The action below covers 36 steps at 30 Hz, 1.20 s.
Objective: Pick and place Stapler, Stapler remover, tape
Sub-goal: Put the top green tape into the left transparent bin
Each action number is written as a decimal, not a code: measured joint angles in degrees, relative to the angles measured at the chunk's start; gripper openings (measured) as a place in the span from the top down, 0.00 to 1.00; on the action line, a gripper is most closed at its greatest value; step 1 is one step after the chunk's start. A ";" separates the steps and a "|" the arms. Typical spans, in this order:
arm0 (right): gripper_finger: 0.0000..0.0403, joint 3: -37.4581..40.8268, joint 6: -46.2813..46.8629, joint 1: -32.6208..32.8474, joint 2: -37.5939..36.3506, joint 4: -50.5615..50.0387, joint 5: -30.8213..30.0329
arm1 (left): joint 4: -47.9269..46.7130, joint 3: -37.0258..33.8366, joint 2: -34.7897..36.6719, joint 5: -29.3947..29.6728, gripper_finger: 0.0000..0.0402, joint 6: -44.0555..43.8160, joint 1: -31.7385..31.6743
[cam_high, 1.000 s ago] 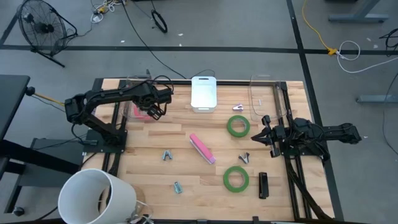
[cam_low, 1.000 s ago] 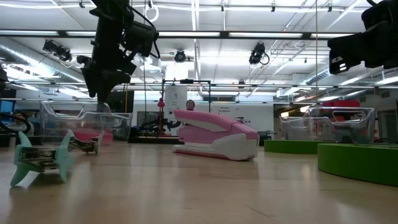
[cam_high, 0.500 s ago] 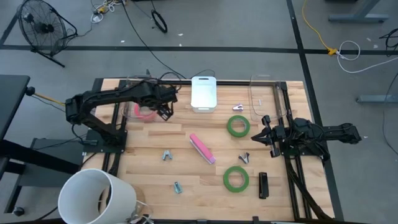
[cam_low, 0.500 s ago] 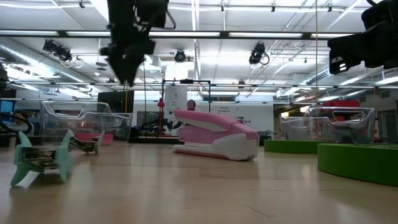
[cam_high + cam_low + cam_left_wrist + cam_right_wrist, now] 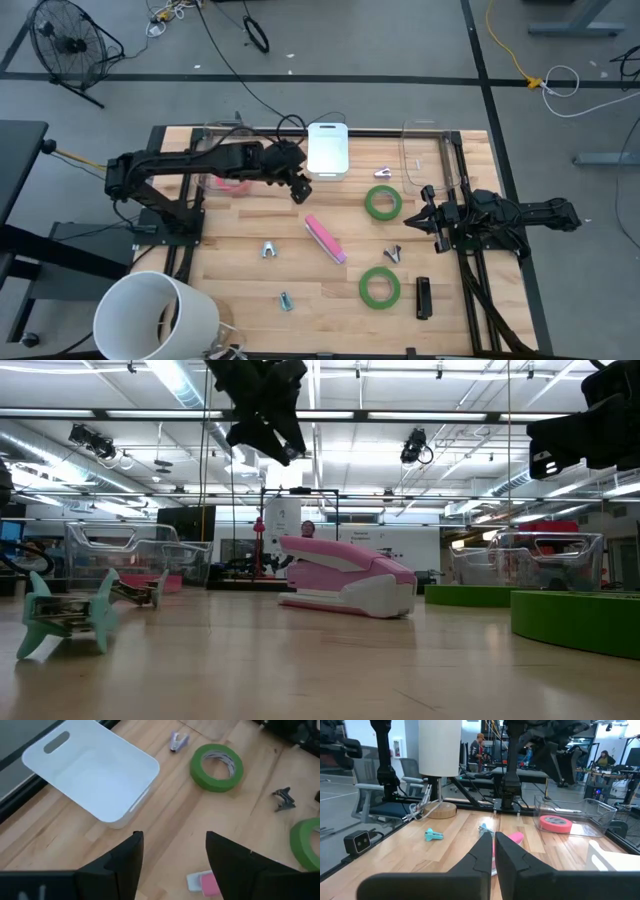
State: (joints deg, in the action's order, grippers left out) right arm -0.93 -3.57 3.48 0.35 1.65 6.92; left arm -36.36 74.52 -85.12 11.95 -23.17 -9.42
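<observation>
My left gripper (image 5: 298, 188) hangs open and empty above the table, between the white bin (image 5: 327, 150) and the pink stapler (image 5: 325, 238); it also shows in the left wrist view (image 5: 172, 842) and the low view (image 5: 265, 435). The red-pink tape ring (image 5: 232, 181) lies flat in a clear bin at the far left. One green tape ring (image 5: 382, 202) lies flat right of centre, another (image 5: 379, 287) near the front. Teal staple removers (image 5: 268, 249) (image 5: 286, 299), a grey one (image 5: 393, 254) and a purple one (image 5: 382, 172) lie on the wood. My right gripper (image 5: 418, 215) waits shut at the right edge.
A black stapler (image 5: 422, 298) lies at the front right. A second clear bin (image 5: 425, 150) stands at the far right. A large white cylinder (image 5: 155, 315) stands off the front left corner. Bare wood lies between the pink stapler and the left arm's base.
My left gripper has gone up and toward the table's right edge, from above the clear bin with the red-pink tape to a spot near the white bin and the pink stapler. The tape stays in the bin.
</observation>
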 joint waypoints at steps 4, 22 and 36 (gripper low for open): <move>0.95 -0.01 0.01 0.00 0.01 0.01 0.00 | 0.00 0.00 0.00 -1.32 0.38 -0.16 0.71; 0.95 -0.02 0.04 0.00 -0.01 6.14 0.02 | 2.36 0.00 -0.02 -9.23 0.15 2.93 5.08; 0.95 0.00 9.87 -0.02 -0.01 28.67 -6.46 | 6.64 0.00 -0.02 -9.01 0.15 2.90 5.11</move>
State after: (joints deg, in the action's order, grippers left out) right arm -0.93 6.30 3.46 0.34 30.33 0.46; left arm -29.71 74.52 -85.14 2.94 -20.27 -4.32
